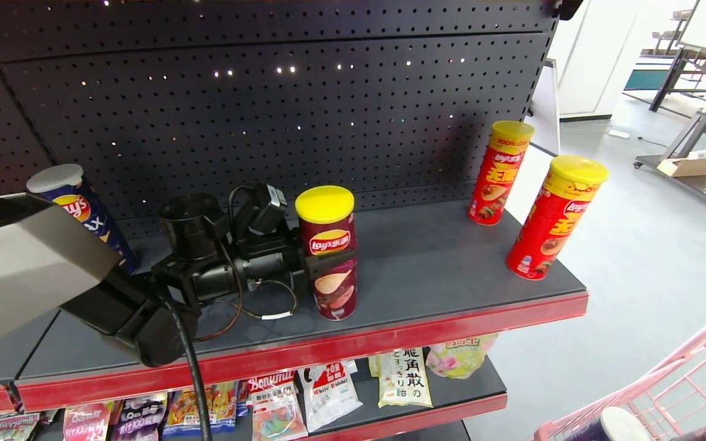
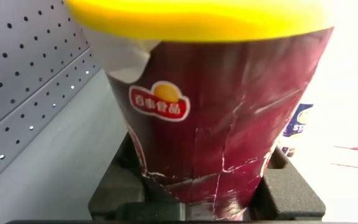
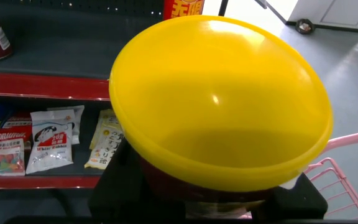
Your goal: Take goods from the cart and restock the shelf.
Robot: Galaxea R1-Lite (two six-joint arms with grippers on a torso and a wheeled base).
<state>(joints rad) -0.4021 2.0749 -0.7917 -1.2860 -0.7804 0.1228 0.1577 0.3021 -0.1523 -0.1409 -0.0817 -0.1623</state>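
The shelf (image 1: 426,269) is dark grey with a red front edge. Behind it is a dark back wall (image 1: 304,110) full of little holes. The floor (image 1: 647,257) is light grey. A pink cart (image 1: 690,373) stands low on the right.

The dark can (image 1: 326,236) with a yellow lid stands up straight on the shelf, near the front edge. The left gripper (image 1: 328,264) is closed around its sides. In the left wrist view, the black fingers (image 2: 291,193) press on both sides of the can.

The right gripper (image 3: 210,208) is closed on a second can (image 3: 222,99) with a big yellow lid. It is out in front of the shelf, next to the cart.

Two red cans with yellow lids stand on the right end of the shelf. The back one (image 1: 501,173) is close to the wall, and the front one (image 1: 556,217) is near the edge. They stand apart. A blue can (image 1: 83,211) with a white lid stands at the left, behind the left arm.

On the lower shelf (image 1: 451,383) lie many snack bags (image 1: 328,389).
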